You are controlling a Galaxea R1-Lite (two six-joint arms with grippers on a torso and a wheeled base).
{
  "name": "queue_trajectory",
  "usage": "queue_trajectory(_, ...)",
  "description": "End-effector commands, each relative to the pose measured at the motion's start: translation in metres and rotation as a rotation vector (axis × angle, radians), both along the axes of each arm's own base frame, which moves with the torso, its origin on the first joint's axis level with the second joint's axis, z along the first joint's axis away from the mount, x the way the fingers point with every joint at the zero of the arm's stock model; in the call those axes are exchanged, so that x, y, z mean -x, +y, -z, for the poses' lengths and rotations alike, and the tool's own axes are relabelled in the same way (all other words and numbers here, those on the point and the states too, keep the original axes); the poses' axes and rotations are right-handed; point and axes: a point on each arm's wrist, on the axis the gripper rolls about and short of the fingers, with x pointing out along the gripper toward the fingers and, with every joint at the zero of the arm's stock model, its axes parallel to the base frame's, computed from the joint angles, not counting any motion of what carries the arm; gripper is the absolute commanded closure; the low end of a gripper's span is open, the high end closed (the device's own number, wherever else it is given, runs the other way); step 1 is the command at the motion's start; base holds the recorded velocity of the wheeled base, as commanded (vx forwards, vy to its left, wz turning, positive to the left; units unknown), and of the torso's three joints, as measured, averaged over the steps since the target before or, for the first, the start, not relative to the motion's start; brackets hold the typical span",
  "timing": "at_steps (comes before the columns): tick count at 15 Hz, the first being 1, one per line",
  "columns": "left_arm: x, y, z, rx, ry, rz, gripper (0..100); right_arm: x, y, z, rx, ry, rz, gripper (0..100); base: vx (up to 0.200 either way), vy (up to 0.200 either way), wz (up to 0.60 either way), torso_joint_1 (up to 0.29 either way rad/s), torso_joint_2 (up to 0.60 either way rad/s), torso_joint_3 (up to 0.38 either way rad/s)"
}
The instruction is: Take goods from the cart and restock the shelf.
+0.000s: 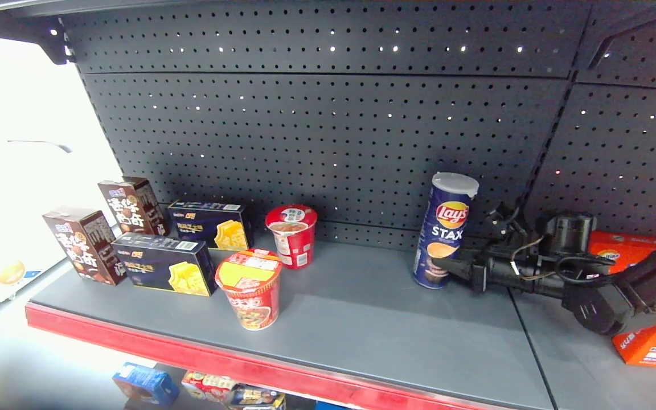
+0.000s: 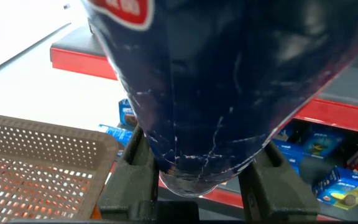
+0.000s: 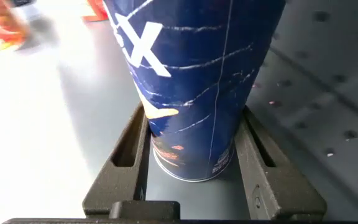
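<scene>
The chip can [image 1: 445,228] stands at the back of the shelf [image 1: 362,319], leaning slightly. The right gripper [image 1: 437,269] has its fingers [image 3: 126,168] clenched low on the can. Because the can is tall and narrow, I judge that letting go while it leans, or dragging a finger across it on the way out, could tip it. It might then roll towards the noodle cups [image 1: 291,234].

The left gripper [image 2: 197,165] clasps a second chip can [image 2: 216,81] above the cart [image 2: 36,155]. A weak hold there could drop that can.

Counted:
- two chip cans
- two noodle cups
- two brown boxes [image 1: 86,245]
- two dark blue boxes [image 1: 163,263]
- two orange boxes [image 1: 655,341]
</scene>
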Motion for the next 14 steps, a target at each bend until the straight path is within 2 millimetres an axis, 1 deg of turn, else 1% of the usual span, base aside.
queue_trajectory(1, 0.0, 0.0, 0.003, 0.001, -0.004, -0.002, 100, 0.032, 0.002, -0.018, -0.006, -0.031, -0.024, 100, 0.0, 0.0, 0.0, 0.0, 0.0, 0.0)
queue_trajectory(2, 0.001, 0.0, 0.003, 0.001, -0.004, -0.003, 100, 0.054, 0.0, -0.018, -0.005, -0.027, -0.032, 100, 0.0, 0.0, 0.0, 0.0, 0.0, 0.0)
queue_trajectory(4, 0.001, 0.0, 0.003, 0.002, -0.009, -0.003, 100, 0.084, -0.003, -0.021, -0.006, -0.03, -0.043, 100, 0.0, 0.0, 0.0, 0.0, 0.0, 0.0)
queue_trajectory(5, 0.001, 0.0, 0.003, 0.002, -0.01, -0.003, 100, 0.09, -0.003, -0.022, -0.006, -0.033, -0.046, 100, 0.0, 0.0, 0.0, 0.0, 0.0, 0.0)
queue_trajectory(6, 0.001, 0.0, 0.003, 0.004, -0.013, -0.002, 100, 0.11, -0.006, -0.027, -0.008, -0.04, -0.052, 100, 0.0, 0.0, 0.0, 0.0, 0.0, 0.0)
queue_trajectory(8, 0.002, 0.0, 0.002, 0.004, -0.019, -0.002, 100, 0.134, -0.006, -0.03, -0.01, -0.046, -0.073, 100, 0.0, 0.0, 0.0, 0.0, 0.0, 0.0)
queue_trajectory(10, 0.002, 0.0, 0.001, 0.004, -0.024, -0.002, 100, 0.151, -0.008, -0.028, -0.007, -0.038, -0.086, 100, 0.0, 0.0, 0.0, 0.0, 0.0, 0.0)
queue_trajectory(11, 0.002, 0.0, 0.001, 0.004, -0.024, -0.002, 100, 0.163, -0.01, -0.023, -0.003, -0.02, -0.088, 100, 0.0, 0.0, 0.0, 0.0, 0.0, 0.0)
queue_trajectory(14, 0.002, 0.0, 0.002, 0.004, -0.022, -0.002, 100, 0.177, -0.011, -0.018, -0.003, -0.002, -0.12, 100, 0.0, 0.0, 0.0, 0.0, 0.0, 0.0)
